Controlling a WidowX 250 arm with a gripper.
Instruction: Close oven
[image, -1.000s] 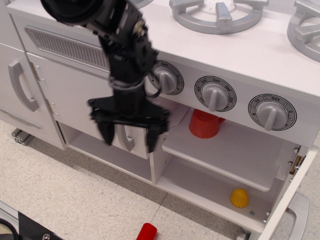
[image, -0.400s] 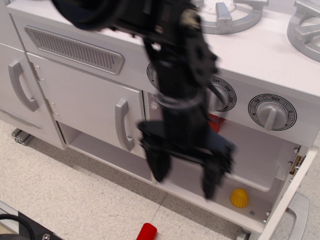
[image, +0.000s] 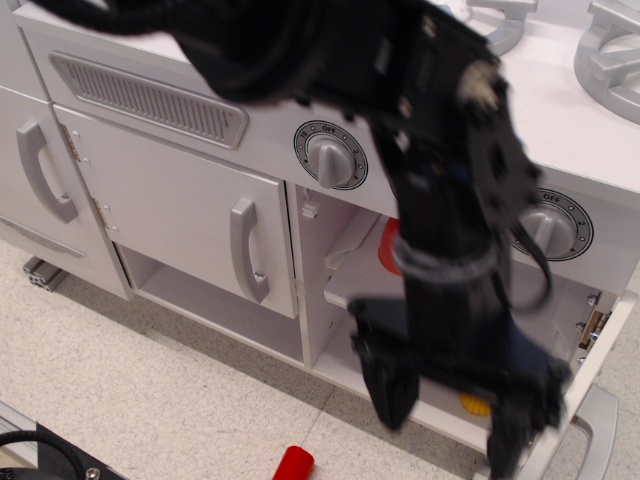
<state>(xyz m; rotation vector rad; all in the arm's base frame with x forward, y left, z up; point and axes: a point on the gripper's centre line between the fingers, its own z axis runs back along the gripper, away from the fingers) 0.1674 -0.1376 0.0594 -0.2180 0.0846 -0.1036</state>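
Observation:
The white oven (image: 340, 285) stands open, and its inner shelf shows behind my arm. Its door (image: 588, 380) is swung out to the right and seen edge-on at the lower right corner, with the silver handle (image: 603, 425) on its outer side. My black gripper (image: 450, 410) hangs open and empty in front of the oven's lower right part. Its right finger (image: 518, 440) is close to the door's edge; I cannot tell if they touch. A red cup (image: 389, 247) on the shelf and a yellow piece (image: 476, 405) on the oven floor are mostly hidden by the arm.
A windowless cupboard door with a vertical grey handle (image: 246, 250) is left of the oven, and another handle (image: 40, 170) is further left. Knobs (image: 325, 155) and a vent grille (image: 150, 100) sit above. A red object (image: 293, 465) lies on the floor in front.
My arm has swept right and slightly up, from in front of the cupboard door to the oven opening's lower right, near the open door. The door has not visibly moved.

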